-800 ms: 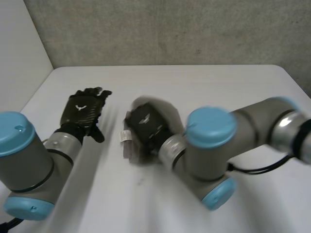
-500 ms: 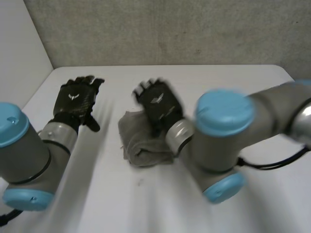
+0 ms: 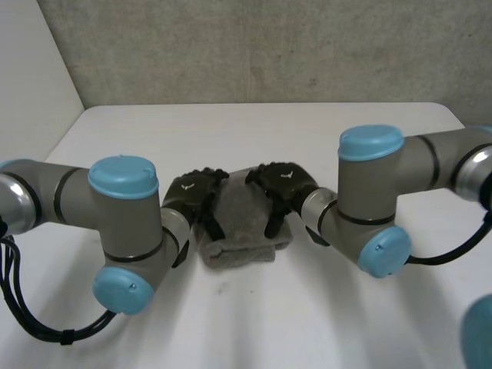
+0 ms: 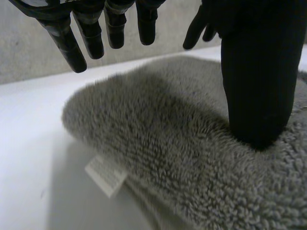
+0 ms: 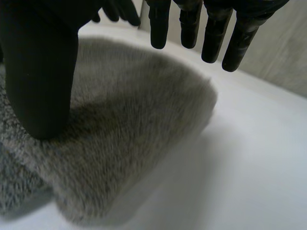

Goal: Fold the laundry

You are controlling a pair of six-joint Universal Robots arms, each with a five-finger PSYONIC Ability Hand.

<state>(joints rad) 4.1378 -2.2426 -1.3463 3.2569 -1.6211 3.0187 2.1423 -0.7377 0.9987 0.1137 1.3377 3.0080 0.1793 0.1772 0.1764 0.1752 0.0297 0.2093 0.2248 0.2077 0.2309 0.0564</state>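
A folded grey towel (image 3: 244,227) lies in the middle of the white table (image 3: 323,131). My left hand (image 3: 192,192) sits at its left side and my right hand (image 3: 286,183) at its right side. In the left wrist view the thumb (image 4: 256,86) presses down on the fluffy towel (image 4: 158,143) while the straight fingers (image 4: 76,38) hang above its rounded folded edge. A white label (image 4: 106,175) sticks out from under that edge. The right wrist view mirrors this: thumb (image 5: 43,81) on the towel (image 5: 134,120), straight fingers (image 5: 216,33) held over its edge.
A grey wall (image 3: 269,46) closes off the back of the table. My left arm (image 3: 123,231) and right arm (image 3: 369,207) reach in low over the table on either side of the towel.
The left hand has swung in from the far left of the table to the towel's left side. The right hand has shifted from the top of the towel to its right side.
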